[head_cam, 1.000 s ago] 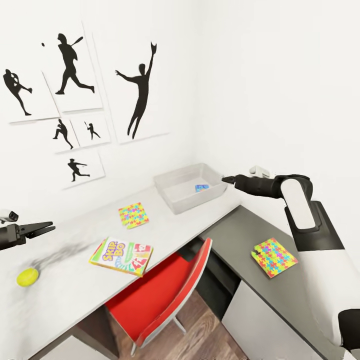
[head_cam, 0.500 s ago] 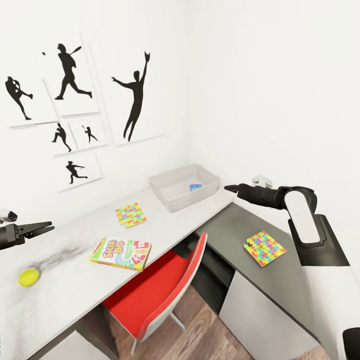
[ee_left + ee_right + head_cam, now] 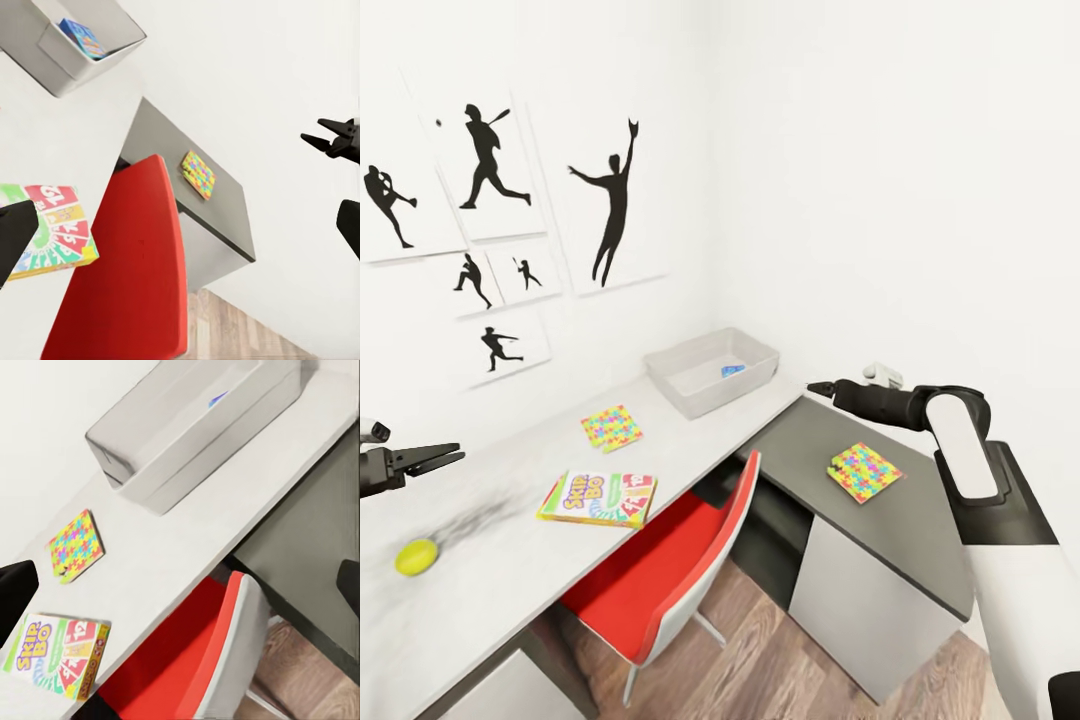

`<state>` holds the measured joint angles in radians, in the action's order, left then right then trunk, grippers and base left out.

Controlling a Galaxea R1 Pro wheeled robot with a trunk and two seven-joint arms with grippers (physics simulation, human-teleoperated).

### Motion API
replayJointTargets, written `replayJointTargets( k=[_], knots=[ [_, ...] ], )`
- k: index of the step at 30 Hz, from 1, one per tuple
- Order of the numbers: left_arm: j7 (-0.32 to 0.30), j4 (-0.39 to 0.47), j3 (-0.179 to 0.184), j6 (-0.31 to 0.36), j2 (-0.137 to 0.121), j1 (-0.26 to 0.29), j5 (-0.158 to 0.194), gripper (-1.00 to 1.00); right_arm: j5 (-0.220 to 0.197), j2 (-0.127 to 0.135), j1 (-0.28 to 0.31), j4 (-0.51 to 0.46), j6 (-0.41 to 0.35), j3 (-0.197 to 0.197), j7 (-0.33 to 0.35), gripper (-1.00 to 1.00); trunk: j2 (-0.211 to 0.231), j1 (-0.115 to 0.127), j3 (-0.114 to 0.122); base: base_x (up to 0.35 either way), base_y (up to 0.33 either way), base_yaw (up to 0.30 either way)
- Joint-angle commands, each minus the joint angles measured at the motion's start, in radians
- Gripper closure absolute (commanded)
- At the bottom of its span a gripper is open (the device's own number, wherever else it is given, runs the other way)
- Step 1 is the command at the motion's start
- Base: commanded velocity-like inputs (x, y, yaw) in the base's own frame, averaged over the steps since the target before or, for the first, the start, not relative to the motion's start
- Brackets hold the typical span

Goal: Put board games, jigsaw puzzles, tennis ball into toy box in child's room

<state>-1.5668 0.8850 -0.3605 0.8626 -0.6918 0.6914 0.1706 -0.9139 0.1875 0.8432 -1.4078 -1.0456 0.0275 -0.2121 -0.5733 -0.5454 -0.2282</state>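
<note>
The pale grey toy box (image 3: 690, 385) stands at the table's (image 3: 500, 545) far corner with the small blue board game (image 3: 732, 370) inside it. On the table lie one jigsaw puzzle (image 3: 611, 427), the SKIP-BO board game (image 3: 598, 497) and the tennis ball (image 3: 416, 556). The other jigsaw puzzle (image 3: 864, 471) rests on the dark grey cabinet (image 3: 800, 440). My left gripper (image 3: 455, 455) hovers open and empty above the table's near left end. My right gripper (image 3: 818, 388) is open and empty, in the air to the right of the toy box. The bed is out of view.
A red chair (image 3: 660, 570) is tucked under the table below the SKIP-BO box. Wood plank floor (image 3: 760, 660) lies in front of the cabinet. Black silhouette prints (image 3: 610, 200) hang on the white wall behind the table.
The camera has drawn back and turned, so the whole scene has slid left. My right gripper has come away from the toy box's corner to above the cabinet edge. The left arm holds still.
</note>
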Motion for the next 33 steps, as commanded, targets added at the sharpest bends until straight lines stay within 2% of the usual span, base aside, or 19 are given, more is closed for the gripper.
replayJointTargets(
  k=[1, 19, 33],
  knots=[
    [-0.004, 0.000, 0.000, 0.010, -0.001, 0.000, -0.001, -1.00, -0.010, 0.001, 0.000, 0.000, -0.002, 0.002, -0.010, -1.00, -0.002, 0.000, 0.000, -0.051, 0.033, -0.208],
    [-0.004, 0.000, 0.000, 0.008, -0.004, 0.000, -0.003, -1.00, -0.009, 0.001, -0.002, 0.019, 0.000, 0.000, -0.010, -1.00, -0.002, 0.000, 0.023, -0.030, 0.015, -0.213],
    [-0.004, 0.000, 0.000, 0.008, -0.018, 0.000, -0.002, -1.00, -0.008, 0.003, -0.003, 0.040, 0.002, -0.003, -0.014, -1.00, -0.002, 0.000, 0.041, -0.178, 0.108, -0.214]
  ],
)
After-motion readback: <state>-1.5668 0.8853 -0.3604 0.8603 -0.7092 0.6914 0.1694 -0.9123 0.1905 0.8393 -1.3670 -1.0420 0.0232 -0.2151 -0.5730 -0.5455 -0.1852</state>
